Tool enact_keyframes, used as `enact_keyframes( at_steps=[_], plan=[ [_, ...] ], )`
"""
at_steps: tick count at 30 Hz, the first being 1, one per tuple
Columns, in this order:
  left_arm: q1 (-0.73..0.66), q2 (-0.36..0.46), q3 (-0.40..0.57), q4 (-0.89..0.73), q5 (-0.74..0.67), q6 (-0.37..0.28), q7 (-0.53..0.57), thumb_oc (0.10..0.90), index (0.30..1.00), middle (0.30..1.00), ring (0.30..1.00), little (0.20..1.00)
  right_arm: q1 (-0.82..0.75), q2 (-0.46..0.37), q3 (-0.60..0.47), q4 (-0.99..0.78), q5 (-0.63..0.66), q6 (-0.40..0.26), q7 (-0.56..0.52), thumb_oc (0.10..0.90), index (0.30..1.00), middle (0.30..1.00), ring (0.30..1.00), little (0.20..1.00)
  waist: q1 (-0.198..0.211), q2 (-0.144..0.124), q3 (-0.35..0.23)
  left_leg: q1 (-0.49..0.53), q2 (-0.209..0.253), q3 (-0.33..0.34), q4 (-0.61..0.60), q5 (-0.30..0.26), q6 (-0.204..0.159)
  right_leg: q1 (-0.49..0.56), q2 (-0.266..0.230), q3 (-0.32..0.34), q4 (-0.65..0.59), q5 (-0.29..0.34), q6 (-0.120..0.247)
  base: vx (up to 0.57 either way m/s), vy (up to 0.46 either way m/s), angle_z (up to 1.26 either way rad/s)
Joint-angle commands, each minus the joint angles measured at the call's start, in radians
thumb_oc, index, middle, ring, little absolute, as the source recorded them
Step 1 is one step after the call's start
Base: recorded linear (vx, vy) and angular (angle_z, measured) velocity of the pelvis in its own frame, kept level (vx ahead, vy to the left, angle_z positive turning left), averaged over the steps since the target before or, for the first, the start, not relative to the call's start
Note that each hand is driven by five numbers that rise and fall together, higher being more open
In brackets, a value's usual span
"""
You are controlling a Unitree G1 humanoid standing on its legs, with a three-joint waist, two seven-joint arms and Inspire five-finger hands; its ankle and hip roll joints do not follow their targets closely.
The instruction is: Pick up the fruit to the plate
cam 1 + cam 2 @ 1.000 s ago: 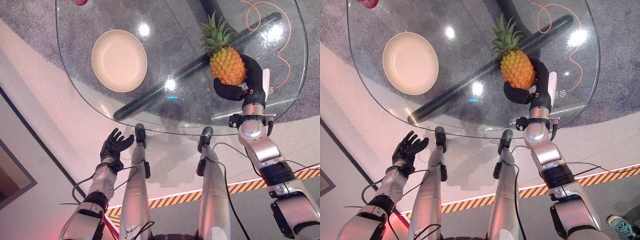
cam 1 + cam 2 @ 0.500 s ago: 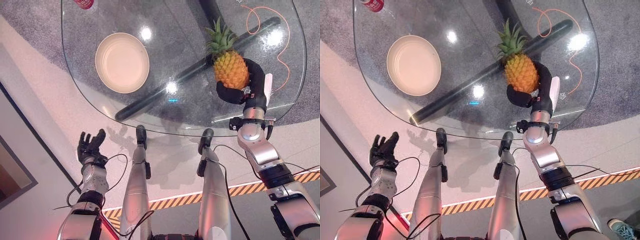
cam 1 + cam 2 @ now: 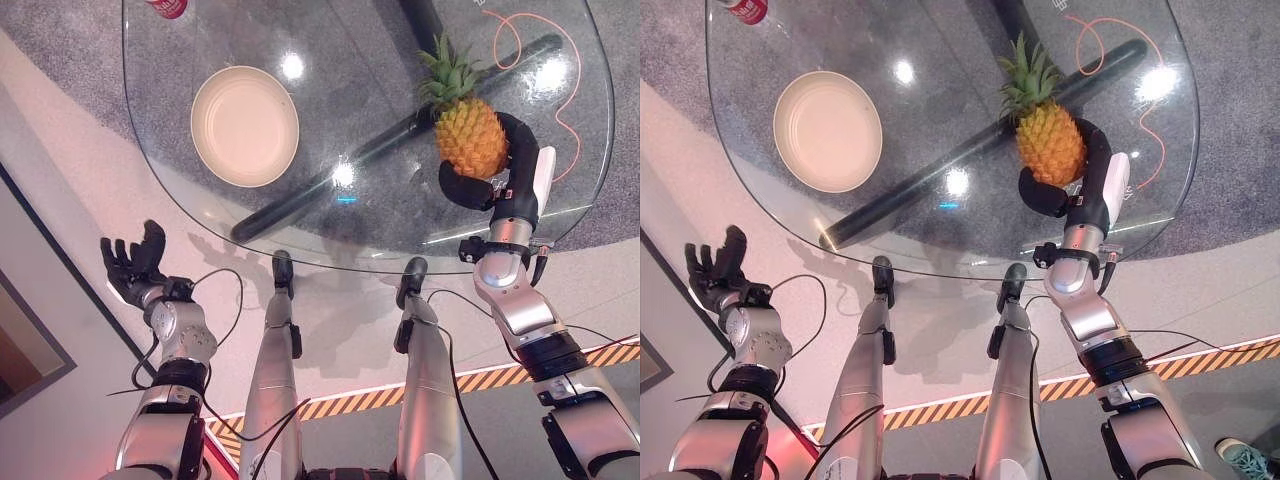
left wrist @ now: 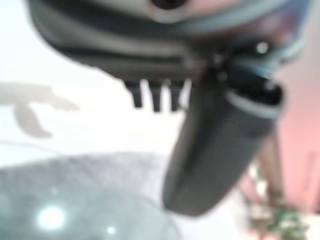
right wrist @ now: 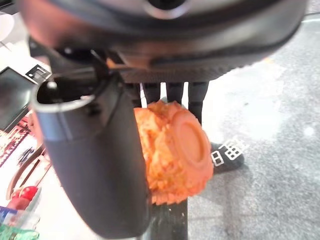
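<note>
Pineapple (image 3: 468, 138) — knobbly, oval — in right hand (image 3: 478, 187)

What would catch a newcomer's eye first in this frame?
The bright orange pineapple, gripped by the right hand over the right side of the glass table. Next, the pale empty plate on the table's left, and the left hand spread open, off the table's edge.

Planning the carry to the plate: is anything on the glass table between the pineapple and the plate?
Nothing visible is. The right robot hand grips the pineapple; bare glass table stretches to the empty plate. The red can sits beyond.
</note>
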Motion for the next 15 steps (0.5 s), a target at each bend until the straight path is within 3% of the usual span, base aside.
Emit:
enact_keyframes(
  at_steps=[1,6,15],
  plan=[
    [-0.019,0.112,0.038,-0.086,0.184,-0.140,0.065,0.800,0.900,0.900,0.900,0.900,-0.047,-0.046,-0.045,-0.188,-0.126,-0.142,-0.072,0.100,0.300,0.300,0.300,0.200,-0.001,-0.020,-0.010,-0.009,-0.025,-0.008,0.104,-0.094,0.024,0.033,0.035,-0.046,-0.066,0.024,-0.029,0.00,0.000,0.00],
    [-0.040,0.088,0.023,-0.237,0.274,-0.117,0.074,0.800,0.900,0.900,0.900,0.900,-0.044,-0.041,-0.067,-0.217,-0.154,-0.167,-0.049,0.100,0.300,0.300,0.300,0.200,0.003,-0.019,-0.010,-0.013,-0.025,-0.006,0.104,-0.095,0.024,0.035,0.034,-0.048,-0.069,0.026,-0.025,0.00,-0.013,0.00],
    [-0.061,0.049,-0.022,-0.411,0.351,-0.102,-0.042,0.800,0.900,0.900,0.900,0.900,-0.067,-0.015,-0.088,-0.254,-0.216,-0.203,-0.035,0.100,0.300,0.300,0.300,0.200,0.004,-0.017,-0.010,-0.007,-0.026,-0.002,0.093,-0.096,0.028,0.043,0.035,-0.047,-0.078,0.032,-0.019,0.00,-0.004,0.00]
  ],
)
